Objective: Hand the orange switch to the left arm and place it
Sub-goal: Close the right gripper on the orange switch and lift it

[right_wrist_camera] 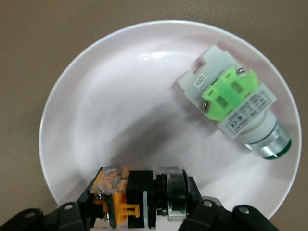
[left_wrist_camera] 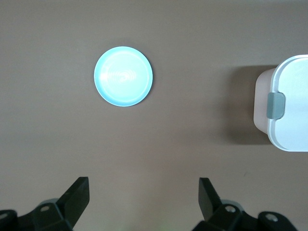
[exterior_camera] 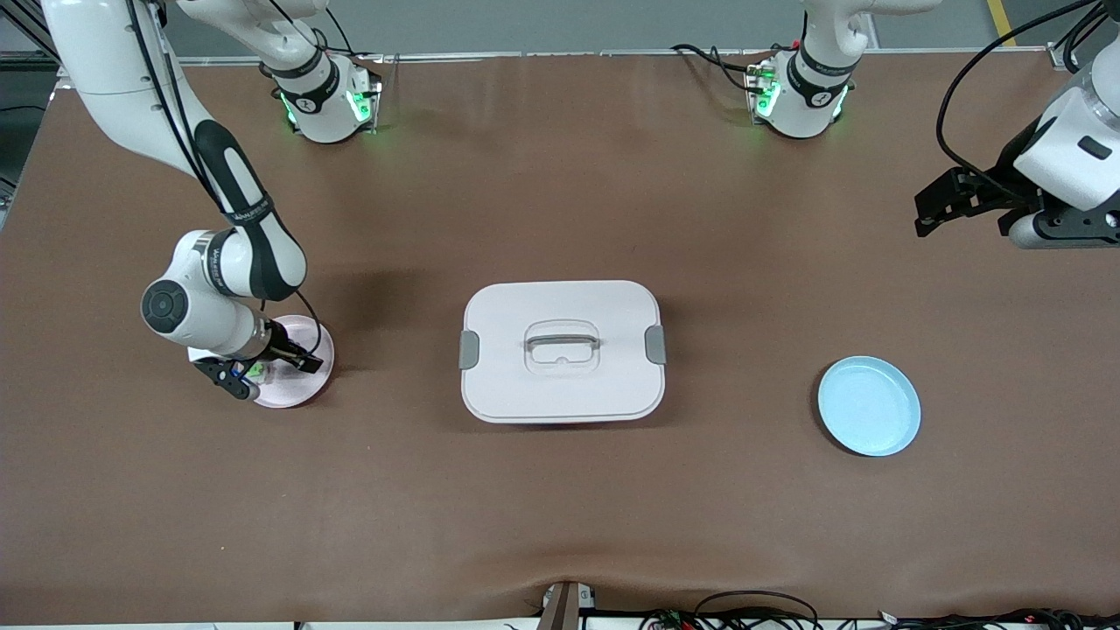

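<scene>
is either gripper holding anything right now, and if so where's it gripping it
The right gripper is shut on the orange switch lengthwise, end to end, over the pink plate. The left gripper holds nothing.

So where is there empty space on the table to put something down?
Bare brown table runs along the edge nearest the front camera, and between the box and the blue plate. That plate is empty too. It is crowded at the pink plate: the right gripper, shut on the orange switch, and the green switch fill it.

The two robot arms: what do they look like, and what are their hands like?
Both arms are glossy white tubes with black joint bands, black cables and green lights at their bases. The right gripper and left gripper are black, each with two angular fingers.
</scene>
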